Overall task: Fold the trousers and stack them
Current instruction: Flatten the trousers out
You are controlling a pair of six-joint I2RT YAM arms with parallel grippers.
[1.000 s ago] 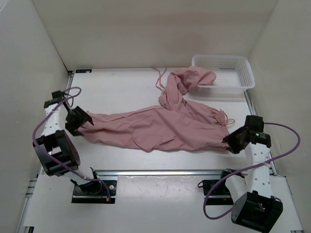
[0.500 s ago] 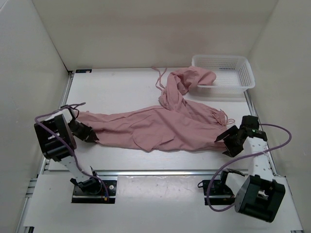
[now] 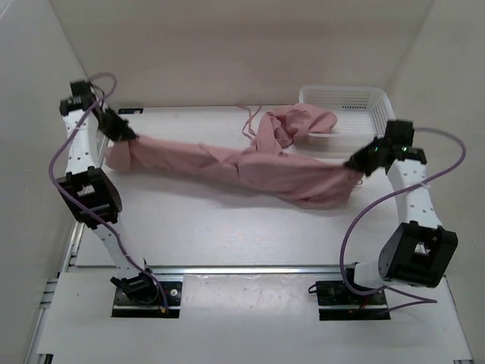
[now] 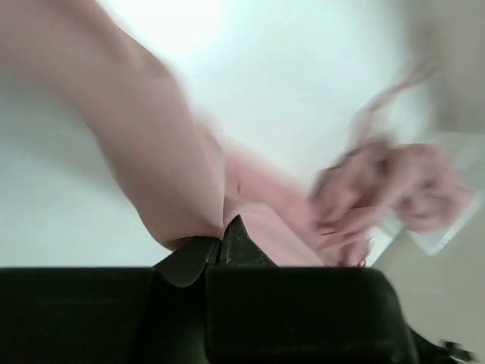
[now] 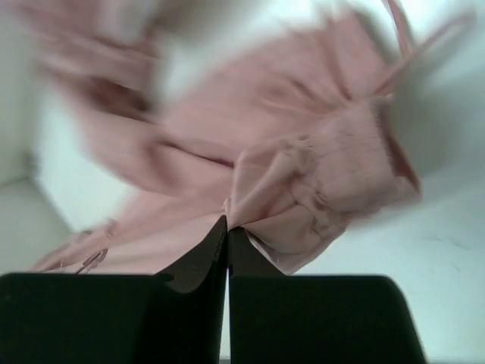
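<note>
The dusty-pink trousers (image 3: 227, 163) hang stretched above the table between both arms. At the far left my left gripper (image 3: 127, 136) is shut on the end of one leg, and pink cloth (image 4: 159, 174) bunches right at its closed tips. On the right my right gripper (image 3: 353, 164) is shut on the gathered waistband (image 5: 333, 182), with cloth pinched at the closed jaws. The other leg (image 3: 292, 125) trails back, its end lying in the white basket (image 3: 379, 114). Thin cords (image 3: 248, 121) lie on the table behind.
The white mesh basket stands at the back right corner. White walls close in the table on the left, back and right. A metal rail (image 3: 242, 267) runs along the near edge, with both arm bases below it.
Both grippers closed on the trousers and rose up and back, lifting the garment off the table and pulling it taut between them. It lay flat on the table a second ago.
</note>
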